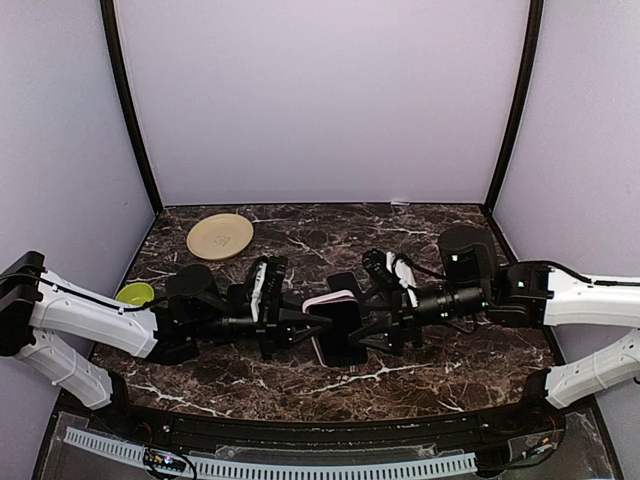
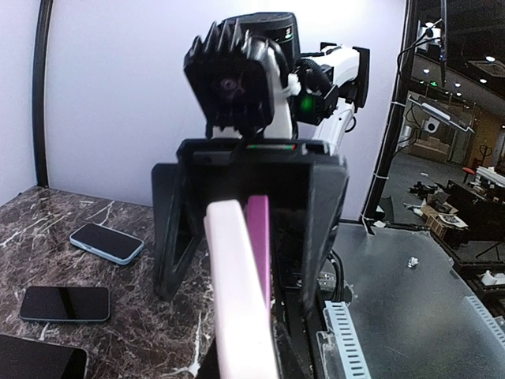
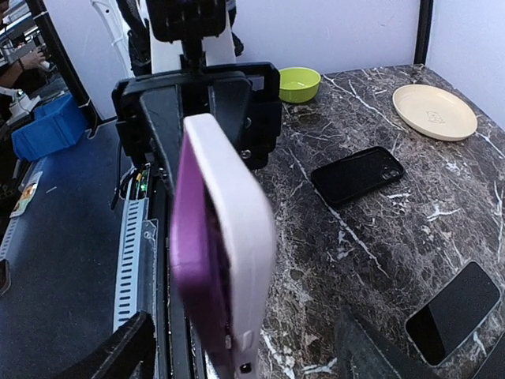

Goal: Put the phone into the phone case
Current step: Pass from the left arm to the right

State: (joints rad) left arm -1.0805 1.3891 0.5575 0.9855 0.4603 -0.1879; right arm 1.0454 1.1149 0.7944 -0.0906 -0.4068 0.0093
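The job is looking partly done. The purple phone (image 3: 193, 260) is tilted against the pale pink case (image 3: 237, 229); both are hanging in the air above the table (image 1: 440, 365), right in the middle between the two arms. I am thinking the phone is not all the way in, because in the right wrist view a purple edge is sticking out along one side of the case; what is left, I am guessing, is a good push to snap it in all the way round.

The left gripper (image 1: 303, 325) is squeezing tight on one end of the case, holding the pair up on edge; the right gripper (image 1: 366, 334) is sitting with its jaws apart, one on each side of the pair, and not pressing on them as far as I can see.

Now I am counting:
- two arms and two grippers;
- one case;
- one purple phone up in the air;
- three spare phones (image 2: 106, 242) lying on the table in the left wrist view — one with a light blue rim, one dark one nearer, and one cut off at the corner;
- one green bowl (image 3: 300, 83);
- one cream plate (image 3: 434, 110).

The bowl and the plate are both sitting well away from the grippers.
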